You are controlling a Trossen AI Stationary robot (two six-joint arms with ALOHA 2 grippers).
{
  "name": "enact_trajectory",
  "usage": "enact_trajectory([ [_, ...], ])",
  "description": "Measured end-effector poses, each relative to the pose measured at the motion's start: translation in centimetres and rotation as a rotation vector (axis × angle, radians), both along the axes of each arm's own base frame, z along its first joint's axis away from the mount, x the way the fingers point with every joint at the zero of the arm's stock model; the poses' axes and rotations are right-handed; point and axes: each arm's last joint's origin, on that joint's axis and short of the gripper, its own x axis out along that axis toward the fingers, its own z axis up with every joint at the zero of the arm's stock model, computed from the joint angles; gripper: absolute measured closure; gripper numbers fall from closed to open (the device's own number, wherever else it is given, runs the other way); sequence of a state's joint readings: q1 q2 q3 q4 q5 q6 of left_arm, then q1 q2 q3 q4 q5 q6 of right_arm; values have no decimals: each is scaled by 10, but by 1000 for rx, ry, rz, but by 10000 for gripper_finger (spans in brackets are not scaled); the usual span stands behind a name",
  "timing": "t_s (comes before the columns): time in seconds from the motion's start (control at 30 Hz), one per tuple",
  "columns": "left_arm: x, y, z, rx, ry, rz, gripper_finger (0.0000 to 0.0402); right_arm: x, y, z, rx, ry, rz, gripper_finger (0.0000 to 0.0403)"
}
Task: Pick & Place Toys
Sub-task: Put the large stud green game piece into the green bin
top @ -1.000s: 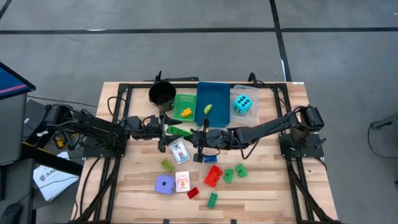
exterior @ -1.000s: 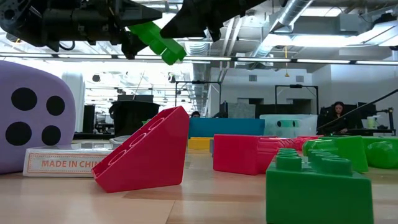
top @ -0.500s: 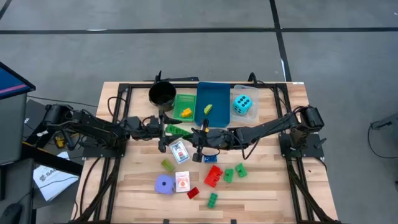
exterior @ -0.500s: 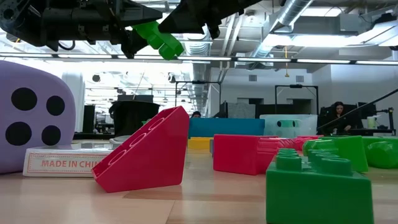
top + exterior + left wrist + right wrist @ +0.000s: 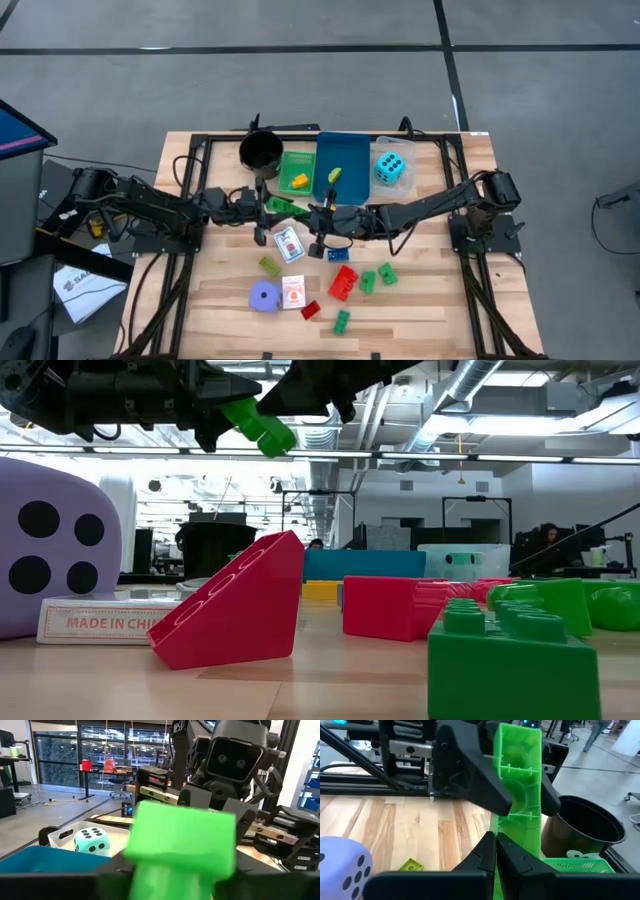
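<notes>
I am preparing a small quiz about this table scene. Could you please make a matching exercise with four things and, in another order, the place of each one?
Things:
1. cyan die
2. purple die
3. long green brick
4. black cup

Places:
a. held above the table between both grippers
b. at the back edge, beside the green tray
c. in the clear tray
d. on the wood beside a white card pack

Pairs: 1-c, 2-d, 3-a, 4-b
</notes>
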State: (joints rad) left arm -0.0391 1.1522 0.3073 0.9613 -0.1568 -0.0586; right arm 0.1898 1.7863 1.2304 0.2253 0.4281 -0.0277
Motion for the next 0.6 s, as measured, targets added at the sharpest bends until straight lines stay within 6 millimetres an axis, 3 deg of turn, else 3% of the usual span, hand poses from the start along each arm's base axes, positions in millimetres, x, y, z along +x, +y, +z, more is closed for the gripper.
enact_trajectory([
  [0.03,0,0,0,0,-1,-2,274,0,0,0,0,0,0,403],
  [0.4,0,0,0,0,1,4,274,0,1,0,10,-5,-17,391],
  [0.6,0,1,-2,3,18,26,275,-1,7,1,-8,-8,4,329],
])
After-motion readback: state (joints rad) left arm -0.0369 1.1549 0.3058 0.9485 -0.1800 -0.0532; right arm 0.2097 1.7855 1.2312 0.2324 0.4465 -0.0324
